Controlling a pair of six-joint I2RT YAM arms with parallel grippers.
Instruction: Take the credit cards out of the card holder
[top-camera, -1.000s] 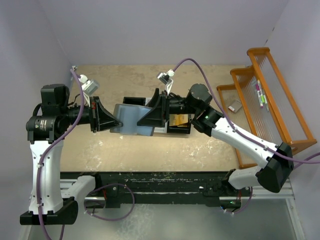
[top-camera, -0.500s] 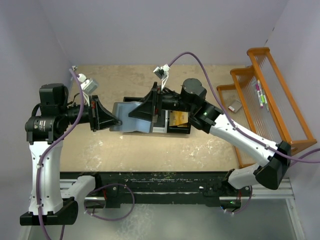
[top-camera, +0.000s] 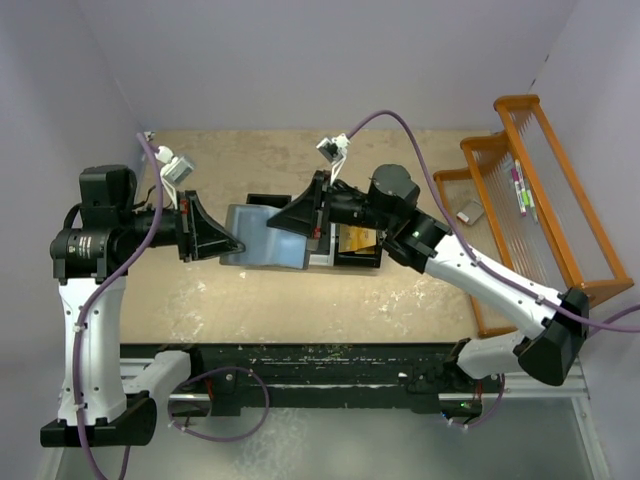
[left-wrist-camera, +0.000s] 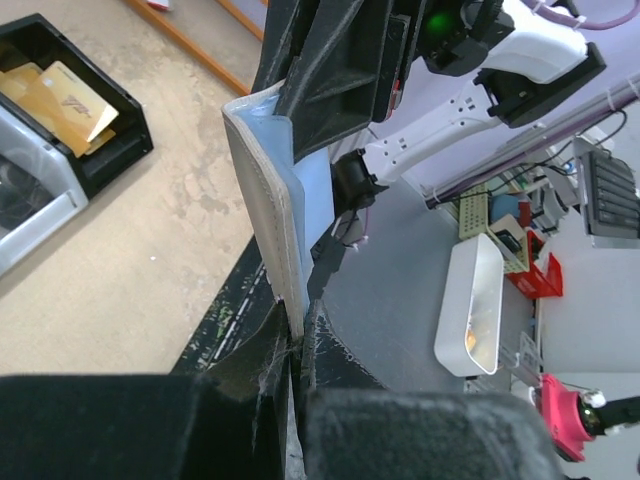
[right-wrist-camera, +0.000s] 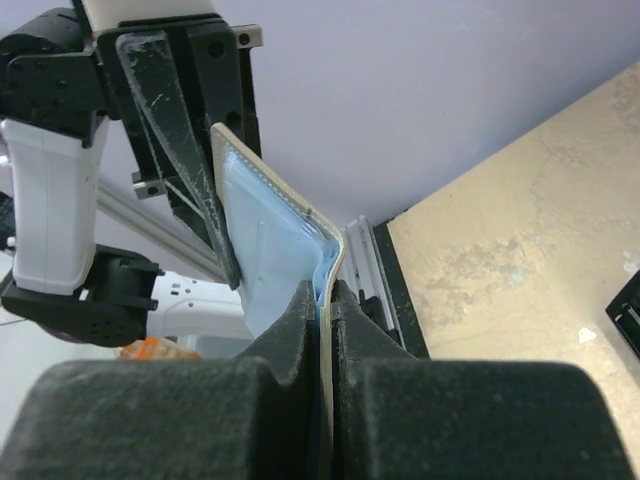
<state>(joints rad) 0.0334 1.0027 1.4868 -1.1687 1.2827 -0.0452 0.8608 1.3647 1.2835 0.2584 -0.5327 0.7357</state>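
My left arm comes in level from the left, and the left gripper (top-camera: 228, 243) is pinched tight on the left edge of the card holder (top-camera: 262, 240). The holder hangs roughly flat above the table (top-camera: 300, 300), near its middle. My right arm stretches in from the near right over the bin tray (top-camera: 355, 264). The right gripper (top-camera: 275, 222) points left, clamped on the holder's opposite flap. Orange-gold credit cards (top-camera: 360, 238) lie in a black compartment of the tray.
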